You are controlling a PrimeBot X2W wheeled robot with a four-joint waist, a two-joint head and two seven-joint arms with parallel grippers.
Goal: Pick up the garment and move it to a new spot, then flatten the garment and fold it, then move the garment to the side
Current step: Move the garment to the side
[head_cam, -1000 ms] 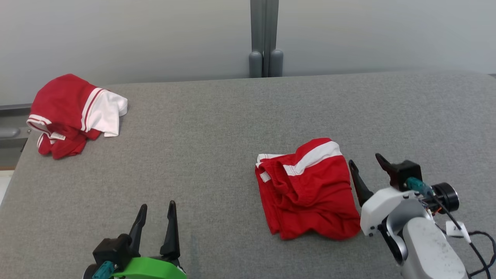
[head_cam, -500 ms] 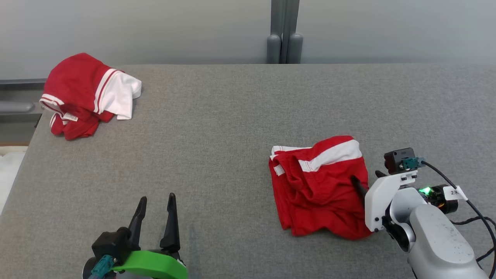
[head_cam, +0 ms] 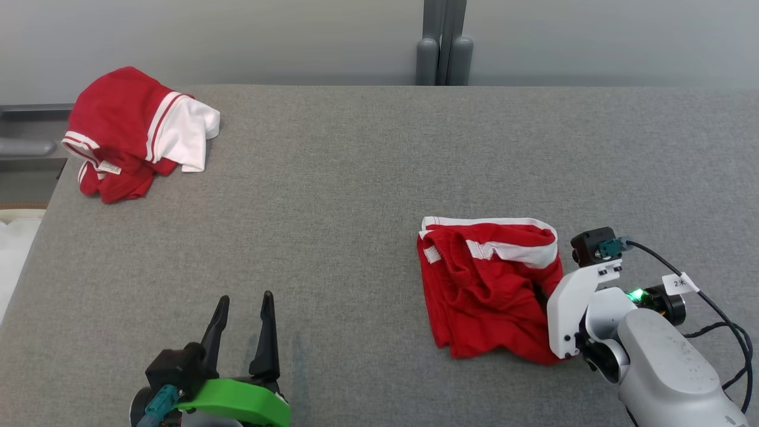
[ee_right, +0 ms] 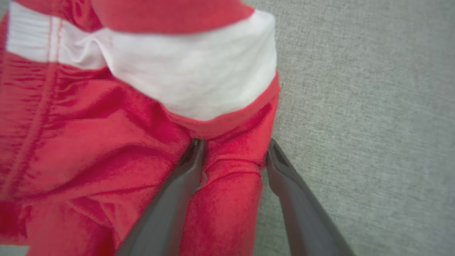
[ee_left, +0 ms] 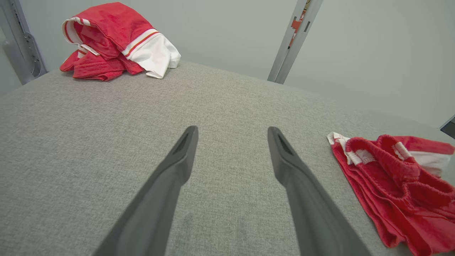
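Right now my right hand (ee_right: pixel 235 142) sits at the 3 o'clock edge of the crumpled red shorts with the white band (head_cam: pixel 486 290). Its two dark fingers stand wide apart, straddling a ridge of red cloth that touches both. The shorts lie flat on the grey fabric-covered counter (head_cam: pixel 332 190), at about 4 o'clock in my head view. From my head, the white wrist bracket hides nearly all of those fingers, and the close view along them is blurred, so I cannot make out how deep the tips sit in the cloth. My left hand (head_cam: pixel 246 296) hangs at 7 o'clock, fingers spread and holding nothing, its base cut off by the bottom edge. A second bundled red-and-white garment (head_cam: pixel 124 136) rests at 10 o'clock, on the counter's far corner.
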